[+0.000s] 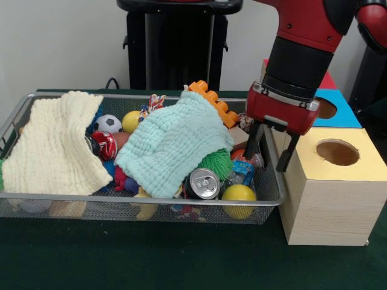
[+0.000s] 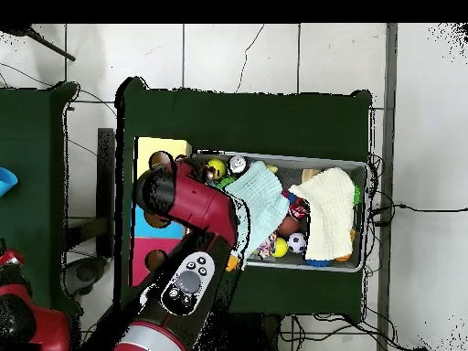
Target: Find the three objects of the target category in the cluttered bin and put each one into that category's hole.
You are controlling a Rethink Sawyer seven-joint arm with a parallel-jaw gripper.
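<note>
From the front, the arm is reaching down over the right end of the wire bin [image 1: 18, 115], which is sitting on the green surface [image 1: 181, 260]. The pincer [image 1: 270, 145] is hanging with its two dark fingers [image 1: 254, 140] spread well apart and pointing down, over the bin's right wall and close beside the wooden box [image 1: 329, 199]. Nothing is sitting between the fingers; whether their tips are touching the clutter below cannot be told. Under them a blue wrapper [image 1: 245, 171] is lying beside a silver can [image 1: 203, 183] and a yellow ball [image 1: 239, 194] at the bin's front right corner. A mint cloth [image 1: 175, 142] is draping over the middle of the bin, with an orange toy brick [image 1: 213, 101] poking out behind it and a green spiky ball [image 1: 216, 162] showing under its edge. A cream cloth [image 1: 57, 142] is covering the left end; a small soccer ball [image 1: 108, 123] and another yellow ball [image 1: 130, 121] are showing between the cloths. The box top is carrying a yellow section with a round hole [image 1: 337, 152], then a blue section with a hole [image 1: 326, 108].

From overhead, the red arm [image 2: 196, 206] is covering the bin's end next to the box [image 2: 163, 146], hiding the pincer. The mint cloth [image 2: 260, 201] and cream cloth [image 2: 331, 215] are lying side by side in the bin [image 2: 361, 164].
</note>
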